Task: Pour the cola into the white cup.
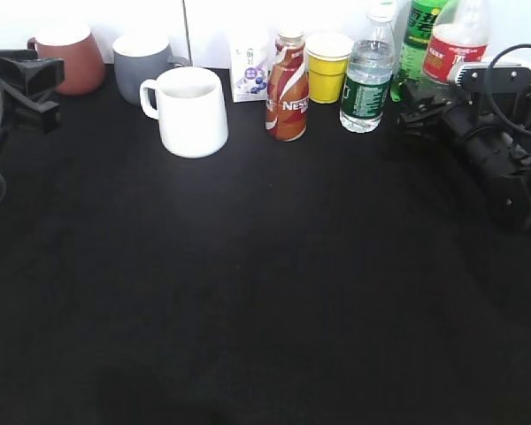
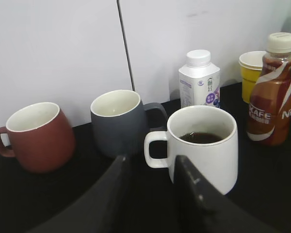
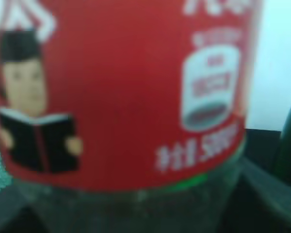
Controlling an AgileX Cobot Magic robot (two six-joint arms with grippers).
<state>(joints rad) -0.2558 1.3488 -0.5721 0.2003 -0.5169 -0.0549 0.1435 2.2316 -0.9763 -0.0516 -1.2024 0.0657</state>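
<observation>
The white cup [image 1: 193,111] stands at the back left of the black table. In the left wrist view the white cup [image 2: 203,145] holds some dark liquid. The cola bottle [image 1: 456,40], with its red label, stands upright at the back right. Its label [image 3: 121,92] fills the right wrist view. My right gripper [image 1: 425,108] is opening around the bottle's lower part, with a finger on each side [image 3: 136,208]. My left gripper [image 2: 150,194] is open and empty, in the air well to the left of the white cup, and shows at the far left of the exterior view [image 1: 26,84].
Along the back stand a reddish-brown mug [image 1: 66,57], a grey mug [image 1: 143,55], a small white carton [image 1: 250,71], a brown Nestle bottle [image 1: 288,88], a yellow cup [image 1: 327,64], a water bottle [image 1: 367,75] and a green soda bottle [image 1: 418,40].
</observation>
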